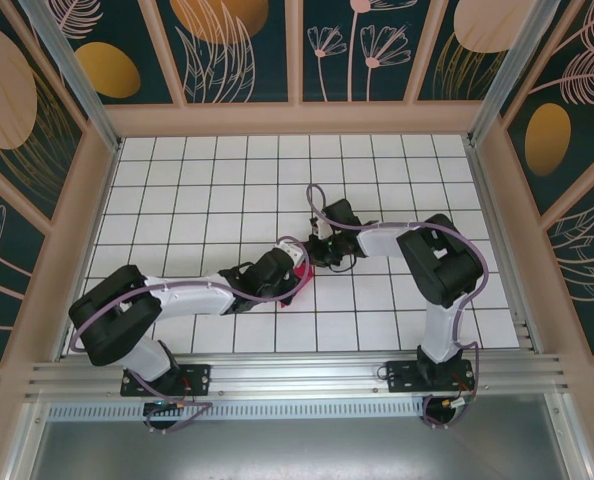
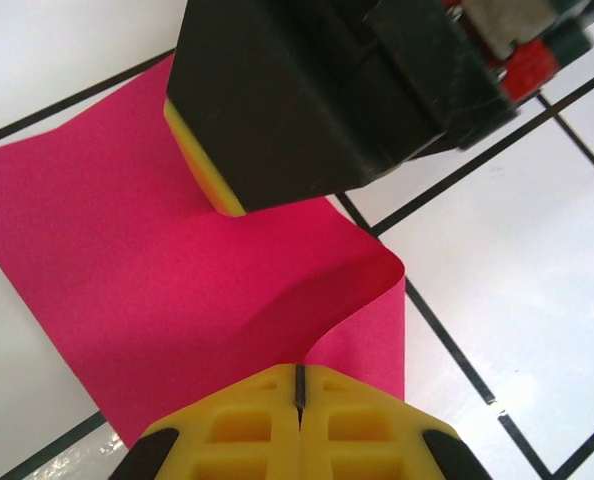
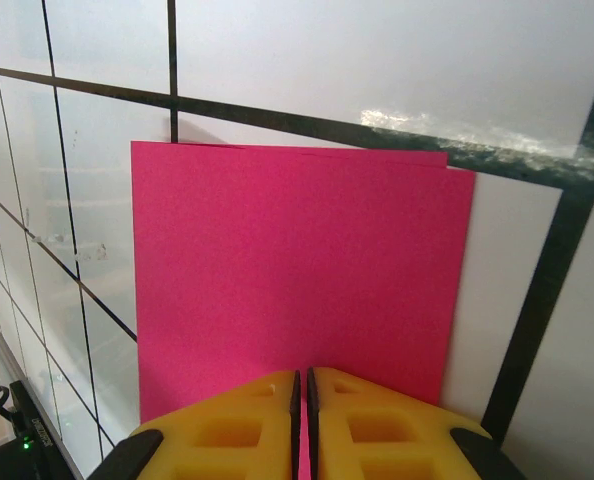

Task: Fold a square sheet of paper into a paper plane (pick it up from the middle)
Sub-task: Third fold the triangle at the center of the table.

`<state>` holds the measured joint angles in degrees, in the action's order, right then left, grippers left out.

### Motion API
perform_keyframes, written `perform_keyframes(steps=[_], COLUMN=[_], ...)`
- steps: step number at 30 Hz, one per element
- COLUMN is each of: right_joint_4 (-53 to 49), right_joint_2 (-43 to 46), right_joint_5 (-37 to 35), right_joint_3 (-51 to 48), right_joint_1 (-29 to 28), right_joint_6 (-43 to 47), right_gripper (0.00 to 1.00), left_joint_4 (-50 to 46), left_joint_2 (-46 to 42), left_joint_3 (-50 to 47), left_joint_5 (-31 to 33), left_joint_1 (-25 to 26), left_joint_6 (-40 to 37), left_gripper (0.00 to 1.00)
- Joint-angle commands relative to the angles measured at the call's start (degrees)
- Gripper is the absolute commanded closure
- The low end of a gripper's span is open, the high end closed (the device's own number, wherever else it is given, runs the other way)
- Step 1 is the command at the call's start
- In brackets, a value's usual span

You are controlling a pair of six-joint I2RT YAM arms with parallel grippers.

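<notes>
The square sheet of paper (image 3: 297, 260) is magenta-pink and lies folded on the white tiled table, with two layers showing at its far edge. My right gripper (image 3: 303, 385) is open a little. One of its yellow fingertips (image 2: 199, 165) rests on the flat part of the paper (image 2: 127, 260). My left gripper (image 2: 299, 385) is shut on one edge of the sheet, which curls up from the table into its jaws. From above, both grippers meet over the paper (image 1: 300, 275) at the table's middle, the left gripper (image 1: 293, 270) coming from the left and the right gripper (image 1: 315, 260) from the right.
The white table (image 1: 217, 180) has a black grid and is fenced by tan walls (image 1: 297, 118). A metal rail (image 1: 297, 375) runs along the near edge at the arm bases. Both arms stretch inward low over the tiles.
</notes>
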<state>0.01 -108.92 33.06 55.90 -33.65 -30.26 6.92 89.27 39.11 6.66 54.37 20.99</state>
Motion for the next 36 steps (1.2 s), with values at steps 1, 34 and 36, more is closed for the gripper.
perform_keyframes(steps=[1,34,36], right_joint_4=[-2.4,-1.3,-1.2], right_joint_2=[-1.2,0.1,0.1], right_joint_5=[0.1,-0.9,-0.8], right_joint_3=[0.7,-0.2,-0.2], right_joint_1=[-0.5,-1.3,-1.3], right_joint_6=[1.0,-1.5,-1.7], right_gripper=[0.84,0.84,0.84], left_joint_4=[0.3,3.8,3.7], left_joint_2=[0.3,0.1,0.2], left_joint_3=[-0.1,-3.7,-4.0], left_joint_5=[1.6,5.4,5.5], left_joint_1=[-0.4,-0.9,-1.0], left_joint_6=[-1.0,0.3,0.4], left_gripper=[1.0,1.0,1.0])
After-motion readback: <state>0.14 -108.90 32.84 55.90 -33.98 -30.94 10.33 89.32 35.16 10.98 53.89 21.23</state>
